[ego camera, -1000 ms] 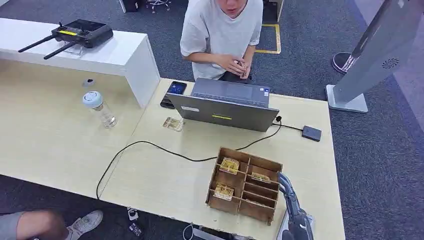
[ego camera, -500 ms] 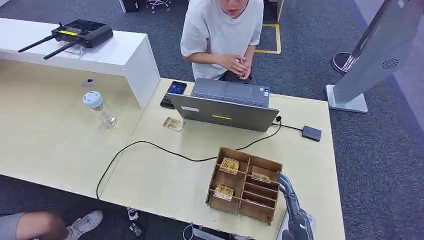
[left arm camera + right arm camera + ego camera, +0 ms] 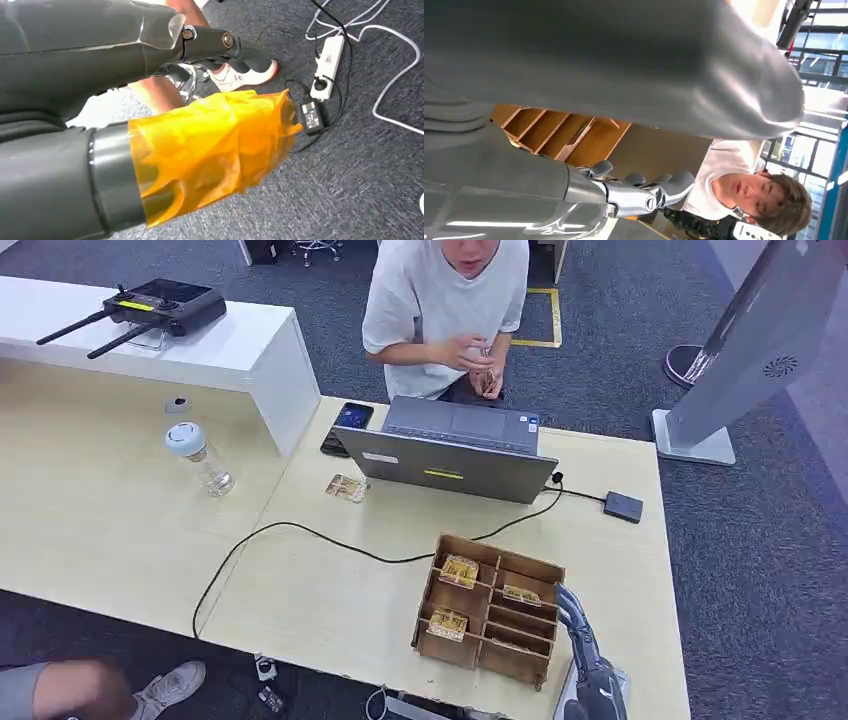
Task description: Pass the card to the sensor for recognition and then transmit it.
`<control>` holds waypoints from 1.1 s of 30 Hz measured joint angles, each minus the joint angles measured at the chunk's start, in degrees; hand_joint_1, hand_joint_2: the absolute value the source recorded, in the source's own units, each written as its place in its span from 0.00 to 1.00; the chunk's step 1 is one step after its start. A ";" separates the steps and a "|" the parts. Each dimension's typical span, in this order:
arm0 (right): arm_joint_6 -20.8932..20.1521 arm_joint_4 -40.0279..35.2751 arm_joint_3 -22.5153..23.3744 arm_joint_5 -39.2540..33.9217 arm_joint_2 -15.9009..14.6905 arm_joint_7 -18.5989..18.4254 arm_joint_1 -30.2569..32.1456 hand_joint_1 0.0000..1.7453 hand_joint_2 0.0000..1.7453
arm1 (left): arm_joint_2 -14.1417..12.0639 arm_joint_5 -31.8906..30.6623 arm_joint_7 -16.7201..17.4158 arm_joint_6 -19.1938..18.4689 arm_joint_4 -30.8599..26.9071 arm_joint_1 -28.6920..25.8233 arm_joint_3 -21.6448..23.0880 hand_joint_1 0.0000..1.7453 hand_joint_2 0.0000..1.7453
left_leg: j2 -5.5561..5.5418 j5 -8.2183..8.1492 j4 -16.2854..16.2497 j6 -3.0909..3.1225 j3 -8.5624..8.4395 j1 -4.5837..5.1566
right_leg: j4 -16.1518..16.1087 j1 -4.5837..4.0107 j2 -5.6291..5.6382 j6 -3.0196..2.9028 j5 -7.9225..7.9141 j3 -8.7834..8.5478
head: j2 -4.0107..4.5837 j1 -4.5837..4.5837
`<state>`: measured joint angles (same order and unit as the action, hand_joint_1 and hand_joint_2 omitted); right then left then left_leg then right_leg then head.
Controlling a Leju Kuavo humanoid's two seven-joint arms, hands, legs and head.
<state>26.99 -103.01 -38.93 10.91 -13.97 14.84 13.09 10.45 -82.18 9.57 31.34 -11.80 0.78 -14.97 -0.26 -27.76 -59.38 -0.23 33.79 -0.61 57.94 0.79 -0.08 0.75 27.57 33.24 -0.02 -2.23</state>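
Stillness marks the robot's side of the scene against the head views of a second and half a second ago: the right hand [image 3: 572, 612] sits at the same spot by the right rim of the wooden organizer box [image 3: 490, 608], and the box, the cards in it and the laptop [image 3: 450, 452] have not shifted. The one change is the person [image 3: 445, 310] behind the worktop [image 3: 330, 590], whose hands have risen from the lap towards the chest and now fiddle with something small that I cannot make out. For the task this means no progress in this second: no card has been lifted, and picking is, by my judgement, the step in hand.

The right wrist view shows the fingers [image 3: 644, 190] loosely curled and apart beside the box's slots, holding nothing. The left hand [image 3: 210, 150], wrapped in an orange film, hangs over the carpeted floor near a power strip [image 3: 327, 62]; its fingers are hidden under the film, so I cannot tell whether they are released or clenched.

Cards [image 3: 460, 570] stand in several compartments on the box's left and middle, and one more card [image 3: 347, 488] lies flat on the worktop just left of the laptop. The small dark sensor [image 3: 623, 507] rests right of the laptop on a cable, well apart from the hand.

No brand or writing can be read: a yellow label on the laptop's lid and the patterns on the cards are too small.
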 joint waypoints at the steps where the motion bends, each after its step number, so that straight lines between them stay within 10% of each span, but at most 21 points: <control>1: 0.00 0.00 0.00 0.00 0.00 0.00 -0.02 0.00 0.00 | 0.00 0.02 0.02 -0.04 0.00 0.00 0.00 0.00 0.00 | 0.00 0.00 0.00 0.00 0.00 0.00 | 0.00 0.00 0.00 0.00 0.00 0.00 | 0.00 0.00; 33: -0.68 0.00 0.00 0.44 0.00 0.07 -0.11 0.00 0.00 | 0.02 -0.22 -0.37 0.04 0.00 0.01 0.02 0.00 0.00 | 0.00 0.00 0.00 0.00 0.00 0.00 | 0.00 0.00 0.00 0.00 0.00 0.00 | 0.00 0.00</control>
<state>26.32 -103.01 -38.93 11.34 -13.97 14.91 12.98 10.47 -82.40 9.20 31.39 -11.80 0.79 -14.95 -0.26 -27.76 -59.38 -0.23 33.79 -0.61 57.94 0.79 -0.08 0.75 27.57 33.24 -0.02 -2.23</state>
